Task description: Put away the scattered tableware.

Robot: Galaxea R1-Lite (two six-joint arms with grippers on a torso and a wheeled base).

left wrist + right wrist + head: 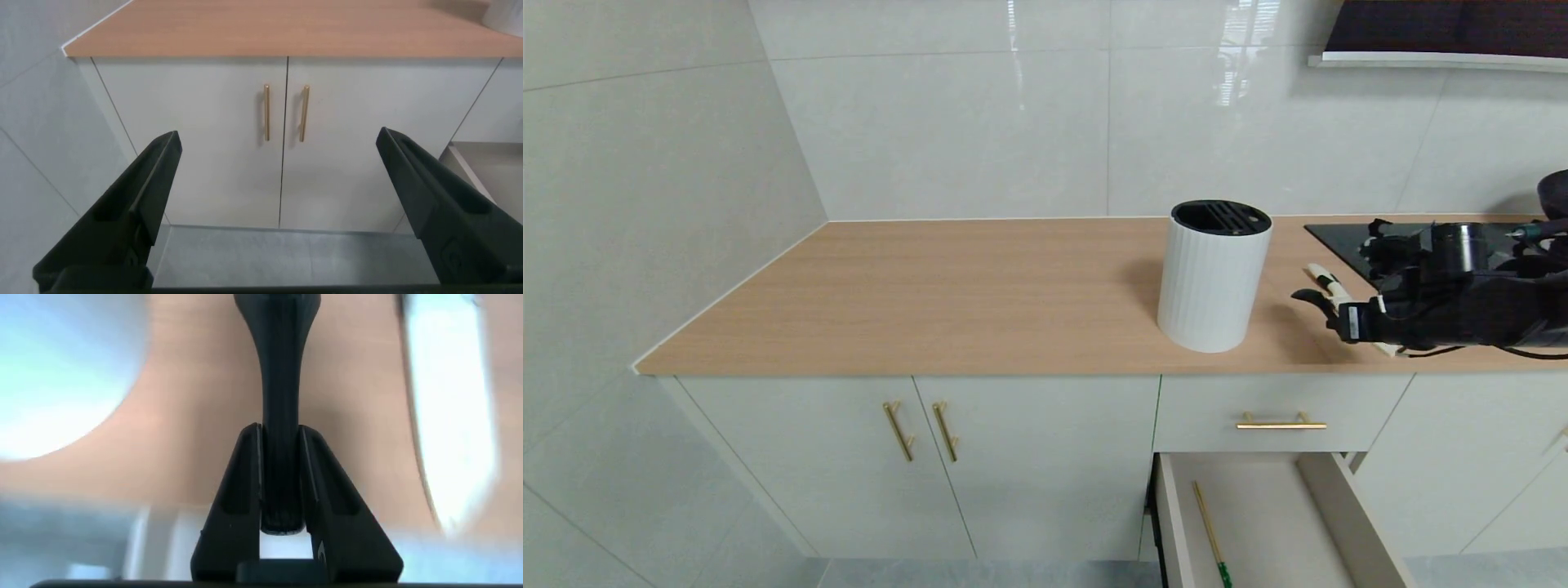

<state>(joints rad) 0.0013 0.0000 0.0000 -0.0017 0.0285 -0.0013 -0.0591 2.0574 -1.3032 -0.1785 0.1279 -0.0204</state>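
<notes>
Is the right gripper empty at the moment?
No, the right gripper is shut on the handle of a black utensil, which runs between its fingers.

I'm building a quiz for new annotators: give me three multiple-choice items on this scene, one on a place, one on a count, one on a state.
1. Where does the white holder stand? A on the floor; B on the countertop; C inside a cupboard.
2. How many gold handles do the cabinet doors carry? A one; B two; C four.
3. How is the right gripper? A shut on a black utensil; B open; C shut on a cup.
Key: 1 B, it stands on the wood; 2 B, one per door; 3 A, it clamps the utensil.
</notes>
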